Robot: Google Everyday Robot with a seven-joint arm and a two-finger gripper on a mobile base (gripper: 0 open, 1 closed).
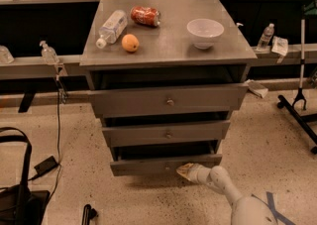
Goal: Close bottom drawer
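Note:
The bottom drawer is the lowest of three grey drawers in the metal cabinet. Its slim front stands pulled out a little, with a dark gap above it. Its knob is hard to make out. My gripper is at the end of the white arm that comes up from the lower right. Its tip rests against the drawer front, right of centre. The middle drawer and the top drawer also stand pulled out.
On the cabinet top lie a plastic bottle, an orange, a red can and a white bowl. A black bag and cable lie on the floor at left. A black stand base is at right.

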